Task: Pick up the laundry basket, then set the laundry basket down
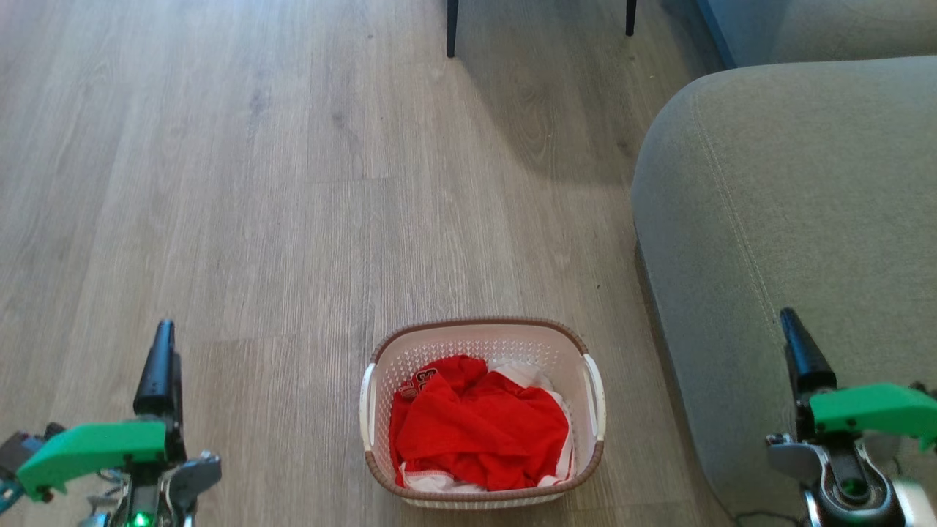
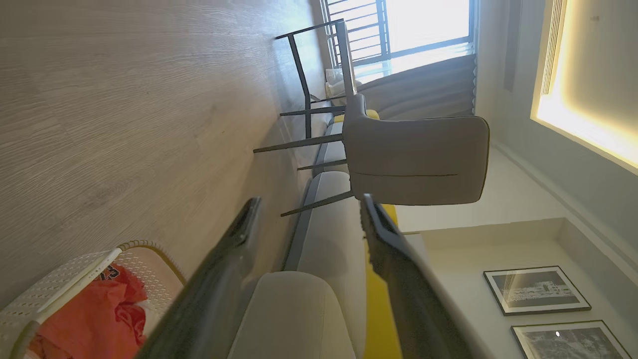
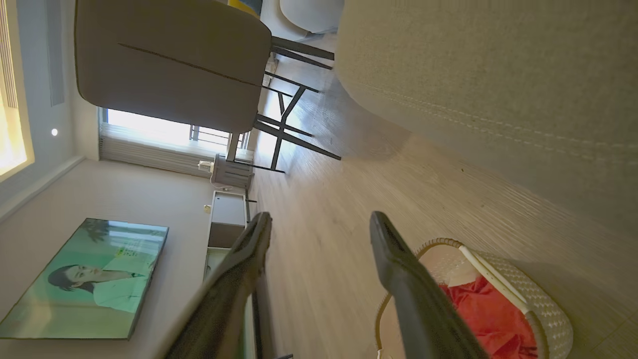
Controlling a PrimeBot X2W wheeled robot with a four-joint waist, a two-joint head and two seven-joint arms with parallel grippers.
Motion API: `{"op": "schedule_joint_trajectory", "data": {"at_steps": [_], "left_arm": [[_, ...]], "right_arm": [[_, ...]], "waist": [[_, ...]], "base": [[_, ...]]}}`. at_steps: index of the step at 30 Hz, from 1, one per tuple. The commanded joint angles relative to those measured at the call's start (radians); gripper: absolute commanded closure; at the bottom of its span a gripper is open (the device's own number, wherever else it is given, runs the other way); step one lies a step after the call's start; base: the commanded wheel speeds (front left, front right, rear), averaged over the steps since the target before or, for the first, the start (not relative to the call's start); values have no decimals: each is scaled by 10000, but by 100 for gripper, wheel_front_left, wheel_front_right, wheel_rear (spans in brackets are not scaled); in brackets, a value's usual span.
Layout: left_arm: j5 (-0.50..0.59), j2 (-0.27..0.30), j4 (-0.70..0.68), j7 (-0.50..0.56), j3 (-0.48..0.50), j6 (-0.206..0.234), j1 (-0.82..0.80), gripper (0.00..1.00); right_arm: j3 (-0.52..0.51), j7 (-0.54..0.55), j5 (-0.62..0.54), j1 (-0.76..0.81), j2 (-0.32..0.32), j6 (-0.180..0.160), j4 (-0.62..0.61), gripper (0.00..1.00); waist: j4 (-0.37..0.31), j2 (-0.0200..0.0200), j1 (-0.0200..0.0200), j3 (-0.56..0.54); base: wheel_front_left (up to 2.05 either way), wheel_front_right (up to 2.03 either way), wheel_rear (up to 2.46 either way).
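The laundry basket (image 1: pixel 479 342) stands upright on the wooden floor (image 1: pixel 256 183) with a crumpled red garment (image 1: pixel 476 428) heaped inside it. The white cloth at the garment's edges may be its trim or a second piece; it is hard to tell. Just to the basket's right is the grey sofa (image 1: pixel 790 205), near but apart from it. Well beyond the basket stand the dark legs of a chair (image 1: pixel 452 29). The left gripper (image 2: pixel 311 204) hangs to the basket's left and the right gripper (image 3: pixel 321 219) to its right. Neither touches it, and each has its fingers spread apart, holding nothing.
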Motion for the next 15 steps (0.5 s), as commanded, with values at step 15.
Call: {"op": "schedule_joint_trajectory", "data": {"at_steps": [15], "left_arm": [[2332, 70, -2130, -543, -233, 672, -758, 0]], "right_arm": [[934, -553, -3328, -970, -189, 30, -1694, 0]], "waist": [[36, 0, 0, 146]], "base": [[0, 0, 0]]}}
